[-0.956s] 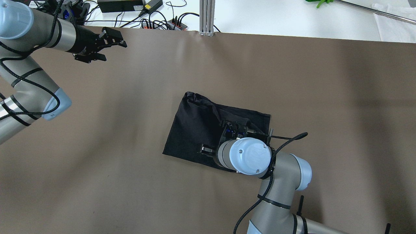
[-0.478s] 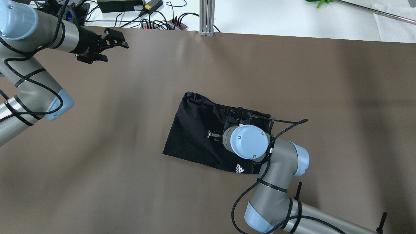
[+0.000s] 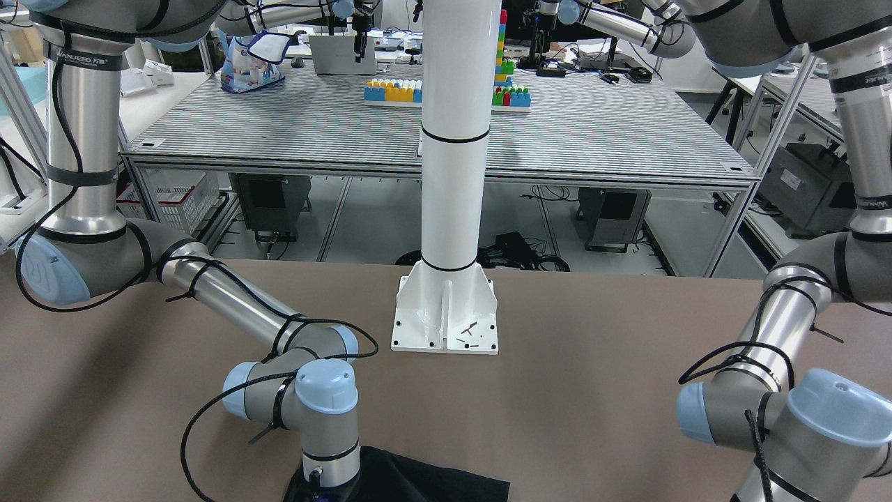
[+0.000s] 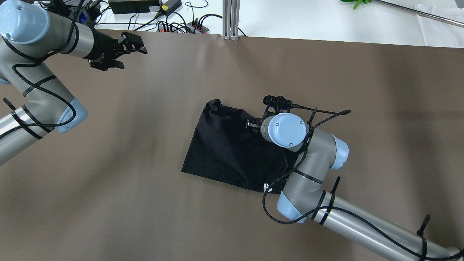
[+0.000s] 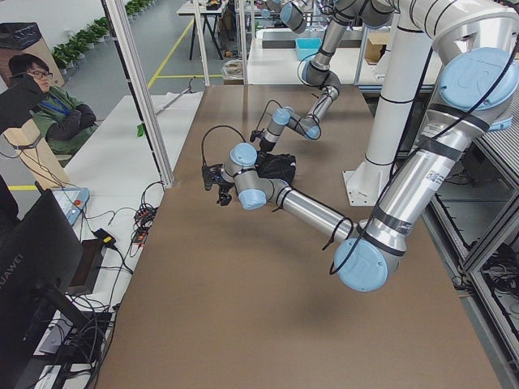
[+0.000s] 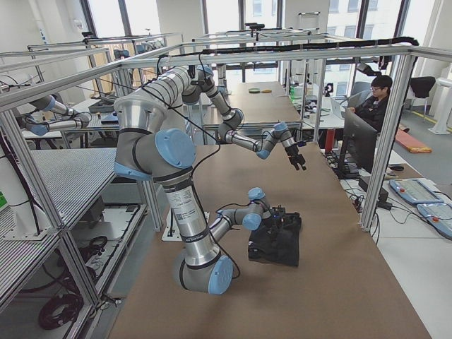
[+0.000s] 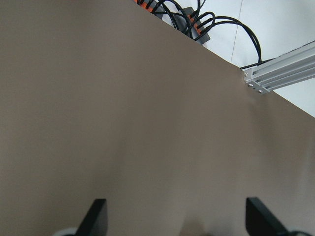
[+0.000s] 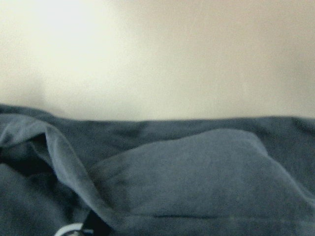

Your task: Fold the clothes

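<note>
Brown tabletop (image 4: 145,188) carries the black T-shirt (image 4: 224,152) mid-table, seemingly part-folded. My right gripper (image 4: 276,102) sits at its far edge, jaws hidden; I cannot tell their state. Left gripper (image 4: 133,58) hovers well apart, jaws spread. Next, I judge, another fold.

We see a plain matte black garment (image 4: 224,152) bearing a small white logo (image 4: 267,187), a uniform brown worktop (image 4: 145,203), and silver-grey arms (image 4: 311,166) with pale blue joint caps (image 4: 286,129) and black cables.
</note>
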Available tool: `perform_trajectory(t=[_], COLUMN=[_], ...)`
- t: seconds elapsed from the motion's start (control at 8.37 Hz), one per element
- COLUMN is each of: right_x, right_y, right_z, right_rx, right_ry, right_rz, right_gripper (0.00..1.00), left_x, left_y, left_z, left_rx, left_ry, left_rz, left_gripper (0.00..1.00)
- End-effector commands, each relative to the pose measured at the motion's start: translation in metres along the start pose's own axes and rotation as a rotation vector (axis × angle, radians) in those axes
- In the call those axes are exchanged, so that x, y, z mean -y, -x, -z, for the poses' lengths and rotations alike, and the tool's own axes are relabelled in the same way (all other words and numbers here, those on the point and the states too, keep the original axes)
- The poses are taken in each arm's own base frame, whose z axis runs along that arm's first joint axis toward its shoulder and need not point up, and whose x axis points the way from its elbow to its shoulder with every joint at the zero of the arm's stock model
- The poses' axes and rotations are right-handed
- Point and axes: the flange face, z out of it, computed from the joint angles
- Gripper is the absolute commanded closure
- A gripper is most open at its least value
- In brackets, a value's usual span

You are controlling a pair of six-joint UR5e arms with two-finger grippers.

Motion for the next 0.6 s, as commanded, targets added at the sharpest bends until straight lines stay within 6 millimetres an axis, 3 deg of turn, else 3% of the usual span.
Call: perform_trajectory(t=[0.0, 0.24, 0.48], right_x=[0.096, 0.145, 0.163], right_y=[-0.043, -0.077, -0.090], right_z=[-0.013, -0.011, -0.004], right_rx=[-0.074, -0.114, -0.106], right_ry=[-0.074, -0.083, -0.055], right_rz=[0.040, 0.081, 0.084], right_gripper=[0.06, 0.06, 0.06], left_x=[0.008, 0.009, 0.010], left_y=[-0.015, -0.026, -0.029], left_z=[-0.016, -0.017, -0.016], left_rx=[0.008, 0.000, -0.005], left_ry=[0.002, 0.002, 0.000], left_rz=[0.002, -0.002, -0.036], left_gripper=[0.00, 0.00, 0.00])
